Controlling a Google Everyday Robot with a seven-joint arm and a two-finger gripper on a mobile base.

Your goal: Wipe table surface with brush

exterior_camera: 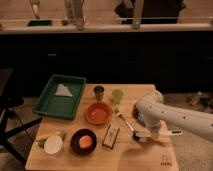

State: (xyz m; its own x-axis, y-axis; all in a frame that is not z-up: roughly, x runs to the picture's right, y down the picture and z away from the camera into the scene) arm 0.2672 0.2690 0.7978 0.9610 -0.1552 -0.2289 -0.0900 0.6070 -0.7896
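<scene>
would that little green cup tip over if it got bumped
The green cup stands upright and open-topped, so a push near its rim would probably tip it. It looks small, likely light, so a low nudge may slide it on the table. The claw is near the table's right front, apart from it.

Dim warm overhead light on table surface (95, 159), dark background, tool (143, 136) low over its right side
</scene>
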